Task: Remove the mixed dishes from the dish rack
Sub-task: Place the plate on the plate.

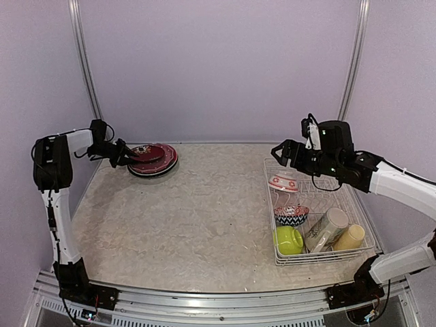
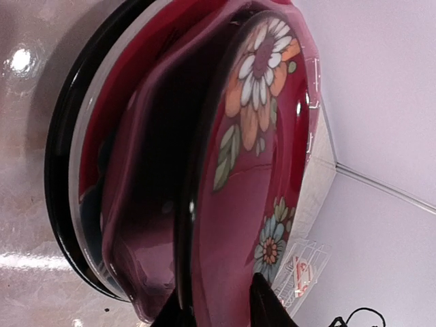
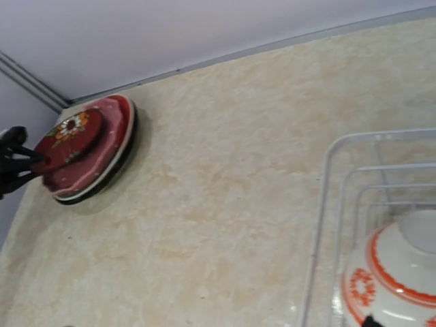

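Two black fingers (image 2: 268, 308) of the left gripper (image 1: 127, 155) are opening around the rim of a small dark red glazed plate (image 2: 252, 170), parted wider than that rim. This plate is painted with white, orange and blue flowers and is tilting over a stack of round plates (image 1: 158, 165) at the far left of the beige marbled tabletop (image 1: 204, 211). Whether its lowered edge is touching the stack is not clear. Glossy dark red plates are lying uppermost in the stack, with a cream, black-rimmed one beneath.

At the right, the right gripper (image 1: 278, 151) is hovering over the far left corner of the white wire dish rack (image 1: 320, 260) and is holding nothing. Its fingers are parted wide.

Inside the rack, an upturned white bowl with red pattern (image 1: 283, 182) is sitting at the far end. Nearer are a blue-chevron bowl (image 1: 291, 215) and a smooth lime-green bowl (image 1: 289, 240). A cream mug (image 1: 328, 228) and a yellow mug (image 1: 349, 237) are lying on their sides, just beside each other.
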Robot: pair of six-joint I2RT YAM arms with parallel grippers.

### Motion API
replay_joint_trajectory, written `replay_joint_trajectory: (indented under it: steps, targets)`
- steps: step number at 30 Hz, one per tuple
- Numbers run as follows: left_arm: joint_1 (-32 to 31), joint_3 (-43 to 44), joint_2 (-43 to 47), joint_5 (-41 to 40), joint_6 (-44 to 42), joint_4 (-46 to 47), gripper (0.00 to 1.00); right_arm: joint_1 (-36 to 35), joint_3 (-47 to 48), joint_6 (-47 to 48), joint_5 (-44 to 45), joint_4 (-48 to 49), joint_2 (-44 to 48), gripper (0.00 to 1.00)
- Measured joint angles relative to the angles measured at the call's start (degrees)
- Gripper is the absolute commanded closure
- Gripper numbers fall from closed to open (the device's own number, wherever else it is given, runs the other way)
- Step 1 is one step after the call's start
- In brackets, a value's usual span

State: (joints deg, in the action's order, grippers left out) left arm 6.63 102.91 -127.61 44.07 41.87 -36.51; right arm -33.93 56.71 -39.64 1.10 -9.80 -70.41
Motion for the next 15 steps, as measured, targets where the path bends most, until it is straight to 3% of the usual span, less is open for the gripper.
replay_joint_trajectory:
  steps: [7, 12, 15]
  targets:
    - [-0.2, 0.4, -0.3, -0.1, -1.5, -1.4, 0.38, 0.0, 2.9, 3.5, 4.2, -7.8, -0.4, 0.08]
    - [-0.6, 0.5, 0.9, -1.3, -2.7, -1.9, 0.24, 0.0, 8.5, 9.3, 7.7, -16.4, -3.9, 0.05]
    - [-0.6, 0.5, 2.5, -3.2, -3.5, -3.0, 0.20, 0.0, 10.4, 13.6, 11.0, -21.5, -7.1, 0.05]
